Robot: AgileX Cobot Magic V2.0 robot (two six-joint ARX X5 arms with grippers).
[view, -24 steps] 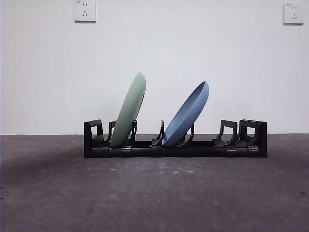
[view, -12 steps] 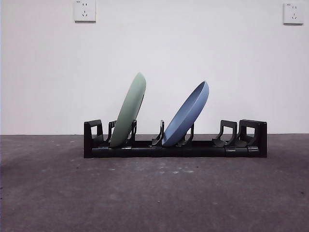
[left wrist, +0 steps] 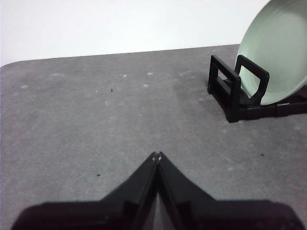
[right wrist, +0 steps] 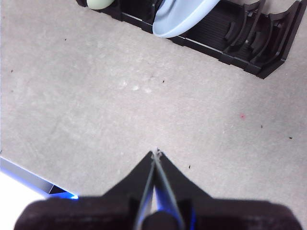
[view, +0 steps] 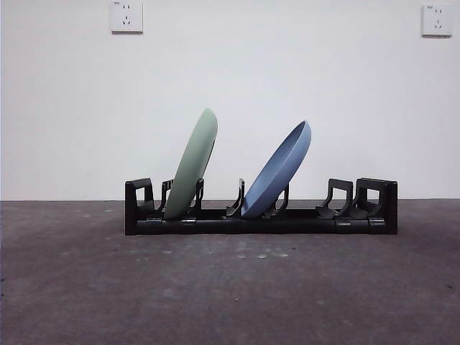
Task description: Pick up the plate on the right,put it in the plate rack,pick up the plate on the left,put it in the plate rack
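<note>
Plates both racked: green plate (view: 192, 164) and blue plate (view: 279, 171) leaning in the plate rack (view: 261, 223). Left gripper (left wrist: 157, 155) and right gripper (right wrist: 155, 153) pulled clear above bare table, jaws pinched together, empty. Task looking finished; nothing left but parking the arms.

A bare lab-like test bench: grey table (view: 230, 287), blank white wall (view: 287, 86) (two sockets (view: 126, 16) high up)
</note>
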